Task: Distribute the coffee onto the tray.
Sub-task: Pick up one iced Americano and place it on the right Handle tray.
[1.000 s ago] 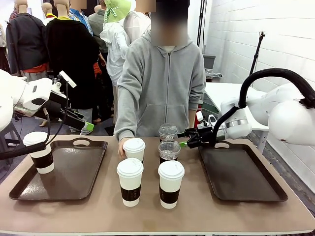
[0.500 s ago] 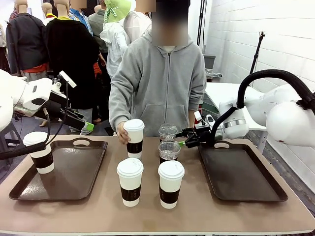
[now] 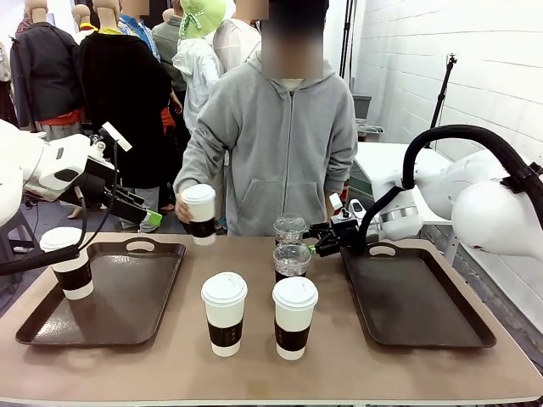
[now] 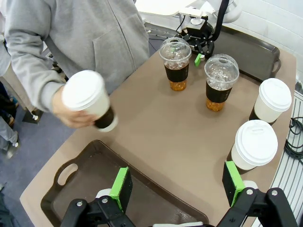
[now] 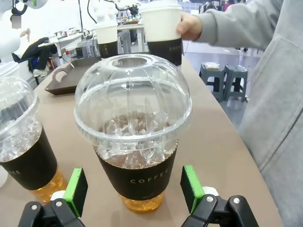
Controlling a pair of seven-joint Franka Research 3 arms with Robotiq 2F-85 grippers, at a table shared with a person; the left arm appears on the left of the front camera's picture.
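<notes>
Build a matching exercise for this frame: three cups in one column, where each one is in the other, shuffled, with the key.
Cups:
1. leftmost paper cup
2. far dome-lidded cup
3. rearmost paper cup

Places:
a. held above the table in the person's hand
b. standing on the left tray
c. just in front of the open right gripper

Pairs: 1-b, 2-c, 3-a

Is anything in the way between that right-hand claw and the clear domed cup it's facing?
Nothing visible. The right gripper, open, faces the clear dome-lidded plastic cup of amber liquid directly, bare table between them.
</notes>
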